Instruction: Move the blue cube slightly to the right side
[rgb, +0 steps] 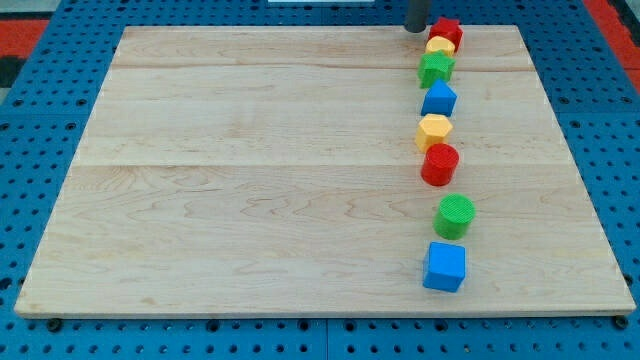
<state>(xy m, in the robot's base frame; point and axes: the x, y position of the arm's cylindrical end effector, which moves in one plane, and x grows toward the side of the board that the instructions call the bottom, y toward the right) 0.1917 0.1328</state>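
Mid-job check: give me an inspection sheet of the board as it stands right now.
Surface: wooden board, flat on a blue pegboard.
Job's things: blue cube near the view's bottom, just below the green cylinder.
Clutter: column above: red cylinder, yellow block, second blue block, green star, yellow block, red block.
Grippers: none; my tip at the view's top, left of the red block.
Cables: nothing seen.
Surroundings: blue pegboard; red areas in the top corners.

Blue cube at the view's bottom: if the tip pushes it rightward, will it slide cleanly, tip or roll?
The blue cube sits flat on the smooth wooden board, so it would probably slide, not roll. It looks squat, so tipping seems unlikely. An off-centre push may turn it. The green cylinder stands just above it; my tip is far off, beside the red block.
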